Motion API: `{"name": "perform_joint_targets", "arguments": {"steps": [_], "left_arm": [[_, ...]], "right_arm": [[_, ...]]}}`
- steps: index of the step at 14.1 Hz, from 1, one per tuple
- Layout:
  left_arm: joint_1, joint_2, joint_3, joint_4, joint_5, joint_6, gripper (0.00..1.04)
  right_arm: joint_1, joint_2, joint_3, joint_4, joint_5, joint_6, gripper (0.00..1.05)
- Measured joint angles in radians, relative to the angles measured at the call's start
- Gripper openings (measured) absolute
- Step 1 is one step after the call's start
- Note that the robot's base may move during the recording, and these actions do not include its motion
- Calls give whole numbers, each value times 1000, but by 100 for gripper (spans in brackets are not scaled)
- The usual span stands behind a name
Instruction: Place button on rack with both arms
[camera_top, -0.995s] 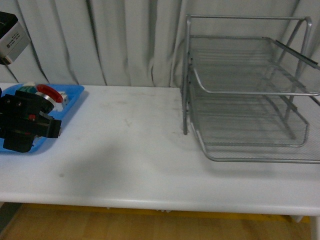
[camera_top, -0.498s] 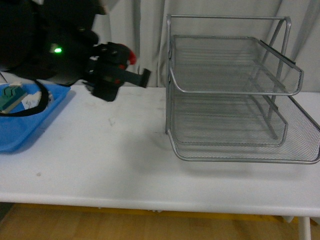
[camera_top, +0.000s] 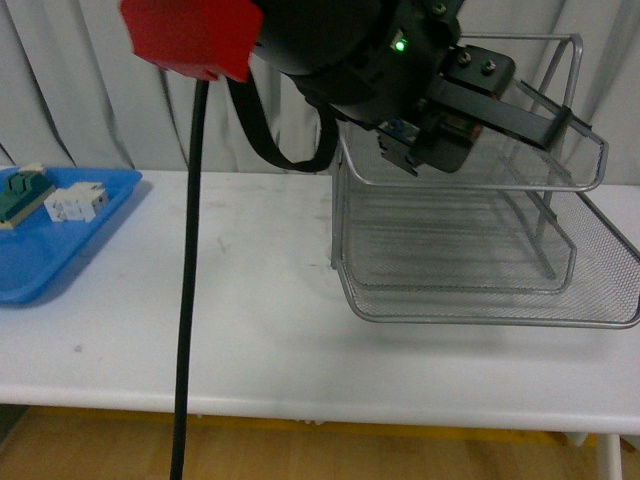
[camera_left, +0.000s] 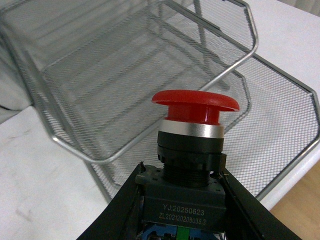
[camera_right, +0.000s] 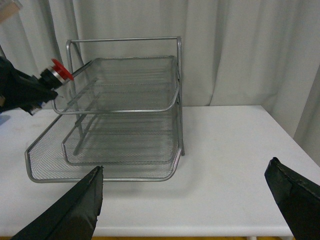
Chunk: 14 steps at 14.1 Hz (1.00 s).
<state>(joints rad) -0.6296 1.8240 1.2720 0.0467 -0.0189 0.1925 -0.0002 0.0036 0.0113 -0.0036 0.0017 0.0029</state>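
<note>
Silver wire mesh fills the right half of the white worktop (camera_top: 250, 300); the rack (camera_top: 480, 318) stands there, nearer the back edge than the front; its two tiers are bare in the left wrist view (camera_left: 100, 85) and the right wrist view (camera_right: 125, 110). Reaching in from the left, the left arm (camera_top: 330, 50), with its red block (camera_top: 190, 35) and a lit green lamp (camera_top: 400, 44), holds the left gripper (camera_top: 450, 135) in the air in front of the middle of the top tier's front rim; its jaws pinch the dark body of the button (camera_left: 190, 160), red cap pointing away from the gripper (camera_left: 181, 190); seen from the right wrist, the button (camera_right: 60, 71) hangs just beside the top tier's rim, clear of the mesh. The right gripper (camera_right: 185, 205) hovers well apart from the rack near the worktop's right edge, jaws spread wide and empty. At the left edge lies a blue tray (camera_top: 60, 250) holding a white block (camera_top: 75, 203) and a green terminal block (camera_top: 20, 192).
</note>
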Motion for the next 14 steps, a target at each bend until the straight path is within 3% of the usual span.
{"name": "perform_joint_targets", "arguments": {"steps": [4, 14], "left_arm": [[-53, 112, 37, -41, 0, 31, 37], [-84, 358, 382, -207, 30, 53, 37]], "right_arm": [[0, 0, 0, 0, 0, 0, 98], [0, 0, 0, 0, 0, 0, 98]]}}
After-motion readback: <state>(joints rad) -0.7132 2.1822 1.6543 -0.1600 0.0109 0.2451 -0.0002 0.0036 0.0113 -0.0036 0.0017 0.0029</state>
